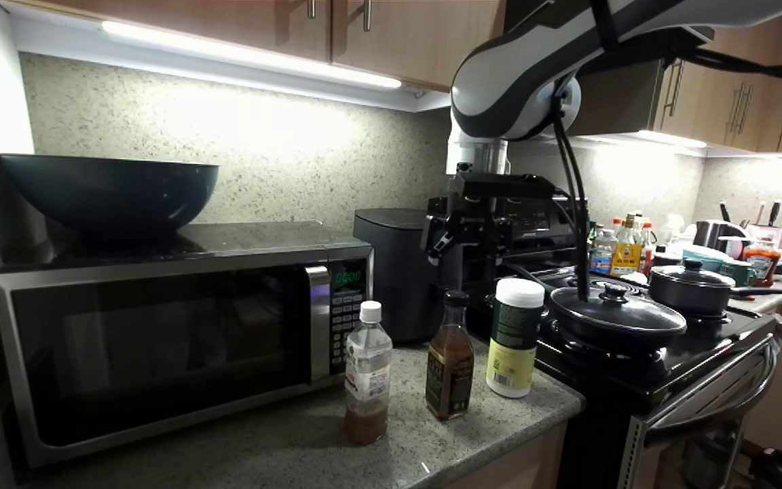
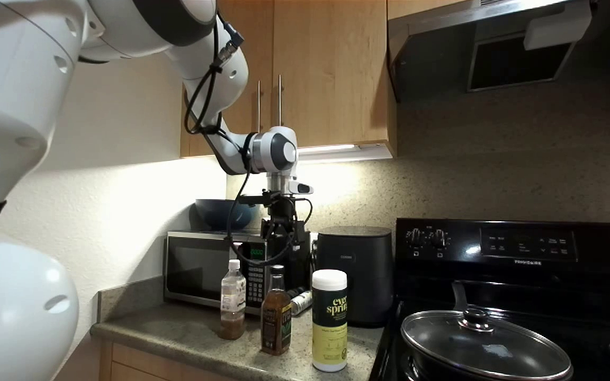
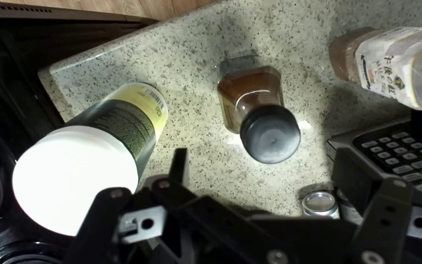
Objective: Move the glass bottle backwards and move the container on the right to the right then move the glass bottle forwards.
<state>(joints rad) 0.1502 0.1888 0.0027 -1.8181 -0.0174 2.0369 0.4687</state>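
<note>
The glass bottle (image 1: 451, 370), brown with a dark cap, stands upright on the counter in both exterior views. In the wrist view its cap (image 3: 270, 134) lies just ahead of the gap between my fingers. To its right, the white-lidded container (image 2: 329, 323) with a dark green and yellow label stands upright near the stove; its lid (image 3: 75, 179) fills the lower left of the wrist view. My gripper (image 3: 262, 165) is wide open and holds nothing. In an exterior view the gripper (image 1: 466, 255) hangs higher than the bottle's cap, pointing down.
A clear plastic bottle (image 1: 368, 380) with a white cap stands left of the glass bottle, before the microwave (image 1: 180, 339). A metal can (image 3: 319, 204) shows near my right finger. Behind is a black air fryer (image 2: 355, 275). A lidded pan (image 1: 615, 319) sits on the stove.
</note>
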